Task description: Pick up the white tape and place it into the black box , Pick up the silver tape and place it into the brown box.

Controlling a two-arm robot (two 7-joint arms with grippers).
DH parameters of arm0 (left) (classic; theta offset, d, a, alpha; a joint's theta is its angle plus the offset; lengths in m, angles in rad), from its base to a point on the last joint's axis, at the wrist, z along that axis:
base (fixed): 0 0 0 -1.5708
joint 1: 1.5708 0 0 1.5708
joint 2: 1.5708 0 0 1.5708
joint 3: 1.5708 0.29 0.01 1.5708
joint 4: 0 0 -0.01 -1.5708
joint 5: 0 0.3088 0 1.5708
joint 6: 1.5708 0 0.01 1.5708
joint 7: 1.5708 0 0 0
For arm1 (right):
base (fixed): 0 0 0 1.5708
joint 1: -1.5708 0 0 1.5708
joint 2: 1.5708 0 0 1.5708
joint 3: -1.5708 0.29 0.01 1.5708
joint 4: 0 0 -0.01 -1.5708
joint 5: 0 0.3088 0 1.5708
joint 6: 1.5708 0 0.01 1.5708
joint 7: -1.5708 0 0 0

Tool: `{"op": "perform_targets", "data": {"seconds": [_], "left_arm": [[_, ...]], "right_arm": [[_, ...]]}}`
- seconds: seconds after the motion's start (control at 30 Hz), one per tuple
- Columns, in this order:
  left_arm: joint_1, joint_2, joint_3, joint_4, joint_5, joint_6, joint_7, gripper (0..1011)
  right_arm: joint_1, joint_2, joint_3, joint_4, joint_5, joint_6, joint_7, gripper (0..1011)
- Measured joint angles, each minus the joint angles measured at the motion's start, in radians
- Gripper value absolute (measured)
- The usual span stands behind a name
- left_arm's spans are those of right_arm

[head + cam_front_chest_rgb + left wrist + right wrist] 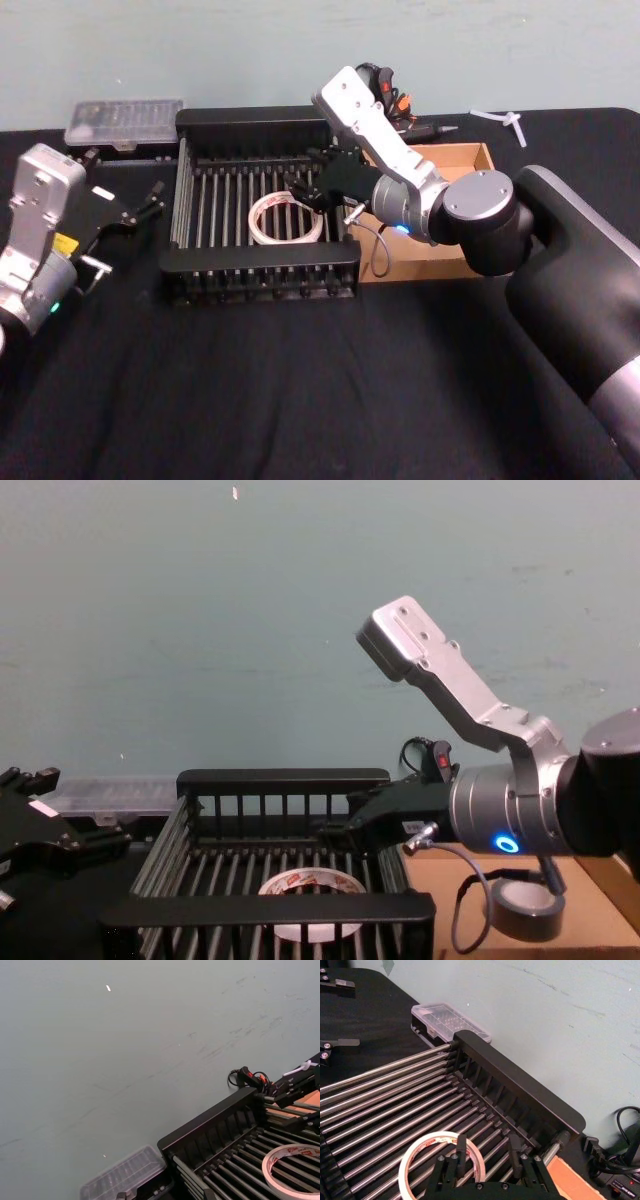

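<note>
White tape (441,1160) under the spread right fingers (462,1150)

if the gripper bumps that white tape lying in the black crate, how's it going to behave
The white tape lies flat on the barred floor of the black crate, so it will probably slide or catch on the bars rather than roll. It is a thin, wide ring, so likely light and slightly flexible. The open right gripper sits at its edge.

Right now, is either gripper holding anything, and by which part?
Nothing is held. The right gripper is open above the white tape in the black box; the left gripper is open too.
</note>
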Motion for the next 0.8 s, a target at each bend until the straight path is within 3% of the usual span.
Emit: {"op": "perform_targets", "data": {"seconds": [0.13,0.27,0.37,0.5,0.8], "left_arm": [[0.000,0.000,0.000,0.000,0.000,0.000,0.000,1001],[0.000,0.000,0.000,0.000,0.000,0.000,0.000,1002],[0.000,0.000,0.000,0.000,0.000,0.000,0.000,1002],[0.000,0.000,0.000,0.000,0.000,0.000,0.000,1001],[0.000,0.000,0.000,0.000,0.000,0.000,0.000,1000]], "right_arm": [[0.000,0.000,0.000,0.000,0.000,0.000,0.000,660],[0.000,0.000,0.000,-0.001,0.001,0.000,0.000,739],[0.000,0.000,0.000,-0.001,0.001,0.000,0.000,867],[0.000,0.000,0.000,-0.001,0.002,0.000,0.000,966],[-0.013,0.006,0.016,-0.032,0.009,0.000,0.008,1002]]}}
